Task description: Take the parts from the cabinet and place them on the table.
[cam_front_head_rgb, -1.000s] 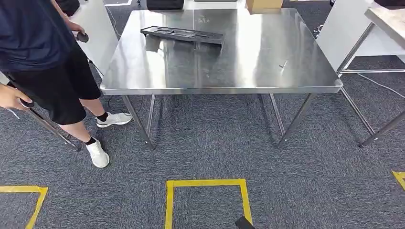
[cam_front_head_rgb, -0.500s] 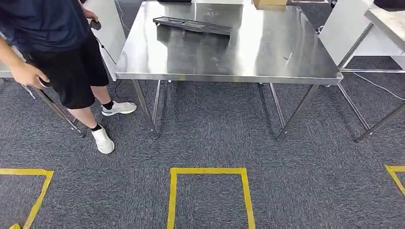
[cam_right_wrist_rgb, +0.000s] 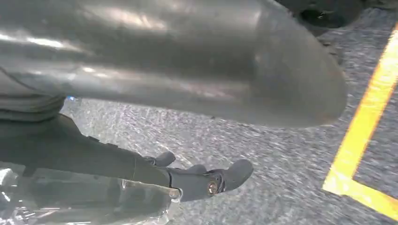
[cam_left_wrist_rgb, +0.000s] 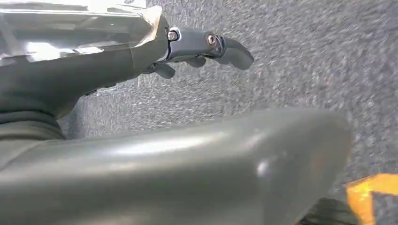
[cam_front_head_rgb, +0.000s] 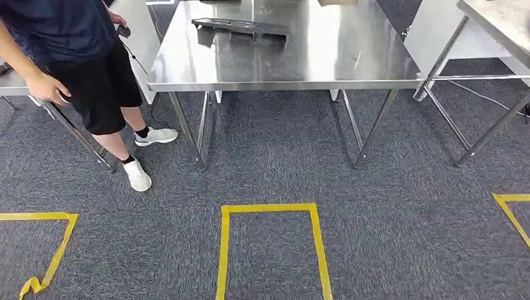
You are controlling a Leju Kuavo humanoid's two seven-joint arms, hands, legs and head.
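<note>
Brushed steel bench (cam_front_head_rgb: 325,56), flat and mirror-bright, square-cornered, on thin slanted tube legs. On its far side, towards the left, a long, flat black part (cam_front_head_rgb: 240,26), shallow like a moulded tray with ribs and recesses, lying flat with its dark reflection in the steel below it. Well apart from both hands. Underfoot a grey, coarse-looped carpet (cam_front_head_rgb: 387,250), marked with squares of yellow tape (cam_front_head_rgb: 269,207); the strip at the left corner crumpled and lifted. At the bench's left corner a person (cam_front_head_rgb: 69,44) in a dark top, black shorts and white shoes (cam_front_head_rgb: 139,176), one hand (cam_front_head_rgb: 47,87) hanging loose above a slim slanted metal leg, standing beside the approach to that side of the bench. Behind the person a smooth white panel (cam_front_head_rgb: 140,44). To the right a second bench (cam_front_head_rgb: 500,25) with a mottled pale top on steel legs. Left hand (cam_left_wrist_rgb: 187,44) hanging over the carpet, dark fingers stretched out with tips slightly curled, thick grey thumb blurred in front, nothing held. Right hand (cam_right_wrist_rgb: 187,180) much the same, fingers spread and long, nothing held, yellow tape beneath.
</note>
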